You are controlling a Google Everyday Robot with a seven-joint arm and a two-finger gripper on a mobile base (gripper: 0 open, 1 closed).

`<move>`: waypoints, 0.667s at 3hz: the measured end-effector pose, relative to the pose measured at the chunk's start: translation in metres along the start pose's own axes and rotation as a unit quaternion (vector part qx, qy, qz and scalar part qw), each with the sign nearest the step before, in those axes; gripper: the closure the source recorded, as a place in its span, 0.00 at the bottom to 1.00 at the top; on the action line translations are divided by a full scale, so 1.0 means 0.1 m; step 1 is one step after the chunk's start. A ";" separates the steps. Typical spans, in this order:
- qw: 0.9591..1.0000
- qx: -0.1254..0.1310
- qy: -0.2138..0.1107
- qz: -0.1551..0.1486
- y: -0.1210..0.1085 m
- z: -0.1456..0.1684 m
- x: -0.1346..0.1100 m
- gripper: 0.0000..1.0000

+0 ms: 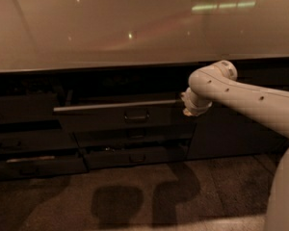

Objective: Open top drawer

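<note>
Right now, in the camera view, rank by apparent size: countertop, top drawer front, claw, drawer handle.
1. countertop
2. top drawer front
3. claw, at the drawer's right end; it is nearer the camera, so its lead is unsure
4. drawer handle

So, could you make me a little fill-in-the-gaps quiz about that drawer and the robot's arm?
1. The top drawer is not shut: it stands partly ____.
2. Its small loop handle sits in the ____ of the front panel.
3. The tool is at the drawer's ____ end, away from the handle.
Missing words: open; middle; right.
</note>
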State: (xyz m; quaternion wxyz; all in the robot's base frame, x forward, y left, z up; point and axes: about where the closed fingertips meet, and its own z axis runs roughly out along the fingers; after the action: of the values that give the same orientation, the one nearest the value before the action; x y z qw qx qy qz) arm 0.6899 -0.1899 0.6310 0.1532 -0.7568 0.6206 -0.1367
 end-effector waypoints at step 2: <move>1.000 -0.001 -0.004 -0.004 0.13 -0.03 -0.03 1.00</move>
State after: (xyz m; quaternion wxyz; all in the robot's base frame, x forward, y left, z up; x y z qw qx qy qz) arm 0.6763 -0.1894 0.6279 0.1546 -0.7601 0.6167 -0.1339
